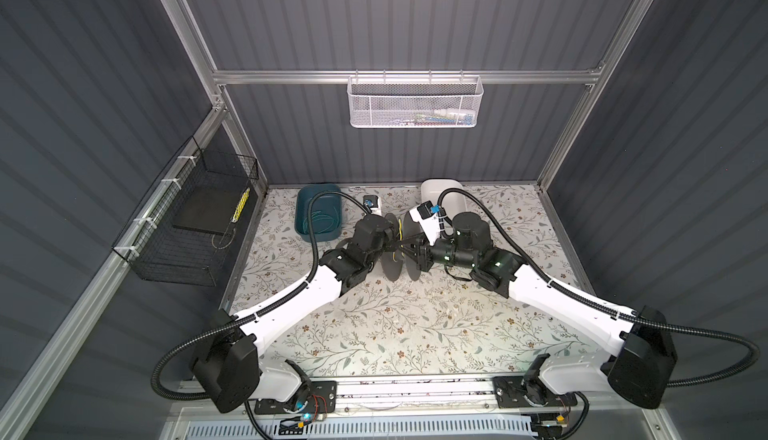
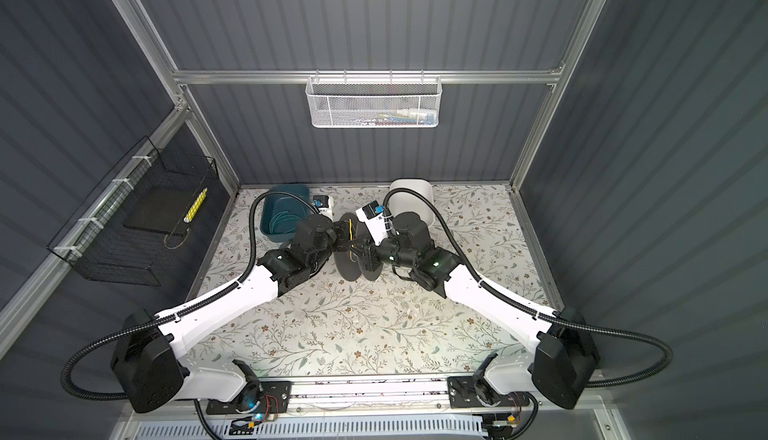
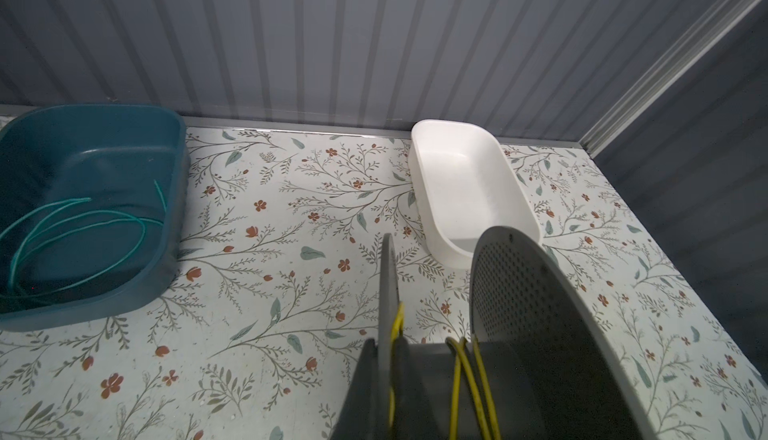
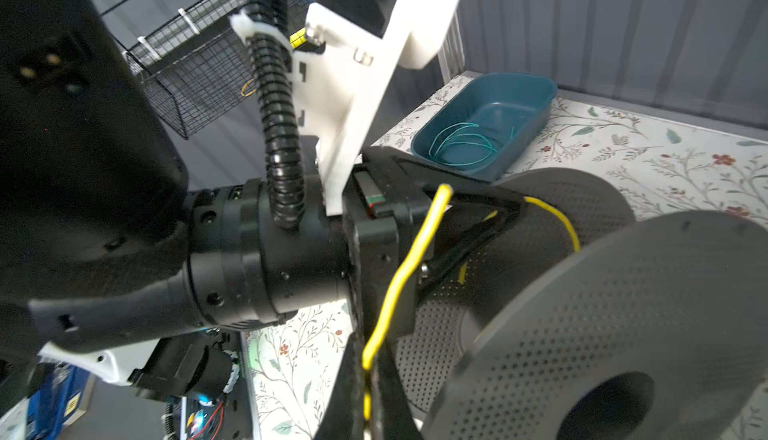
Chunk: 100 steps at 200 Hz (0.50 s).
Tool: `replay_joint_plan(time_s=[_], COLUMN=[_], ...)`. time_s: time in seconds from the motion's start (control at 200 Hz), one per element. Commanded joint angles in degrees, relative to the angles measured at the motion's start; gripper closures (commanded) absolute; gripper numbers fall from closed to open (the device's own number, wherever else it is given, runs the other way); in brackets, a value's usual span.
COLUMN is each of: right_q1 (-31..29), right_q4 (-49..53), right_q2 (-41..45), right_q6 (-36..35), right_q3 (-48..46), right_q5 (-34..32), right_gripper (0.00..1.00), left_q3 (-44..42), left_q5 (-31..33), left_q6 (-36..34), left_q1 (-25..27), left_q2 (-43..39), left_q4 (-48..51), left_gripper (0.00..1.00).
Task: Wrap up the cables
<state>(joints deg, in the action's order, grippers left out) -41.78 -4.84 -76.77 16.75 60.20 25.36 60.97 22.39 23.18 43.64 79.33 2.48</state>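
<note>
Yellow cable point(image 4: 399, 288) pinched, right claw point(image 4: 368, 392); left claw point(image 4: 509, 215) closed at spool rim point(image 3: 388, 267); front table point(image 1: 415, 334) open.

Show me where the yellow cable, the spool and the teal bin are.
yellow cable point(image 4: 419, 246): right wrist view, middle of the loose strand.
spool point(image 3: 519, 292): left wrist view, perforated flange.
teal bin point(image 3: 104, 134): left wrist view, inner back wall.
</note>
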Motion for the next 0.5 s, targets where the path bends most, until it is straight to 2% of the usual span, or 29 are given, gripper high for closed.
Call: replay_joint_plan(time_s=[0.0,0.22,0.495], right_q1=[4.7,6.4,9.7], right_q4=[-10.2,-4.8,-6.0], right_q2=[2.0,4.1,5.8], right_q6=[1.9,0.1,2.4], right_q3=[2.3,2.4,0.6], right_q5=[-3.9,-3.5,-3.8], right_gripper=[1.0,1.0,1.0], left_q3=[-1.2,-1.5,-2.9], left_q5=[-7.7,-6.0,-7.0], left_q6=[-8.5,-11.7,-14.0], left_q1=[3.8,3.9,3.9], left_q2=[-1.6,-0.8,-0.3], left_q4=[4.8,4.4,3.1], left_gripper=[1.0,1.0,1.0])
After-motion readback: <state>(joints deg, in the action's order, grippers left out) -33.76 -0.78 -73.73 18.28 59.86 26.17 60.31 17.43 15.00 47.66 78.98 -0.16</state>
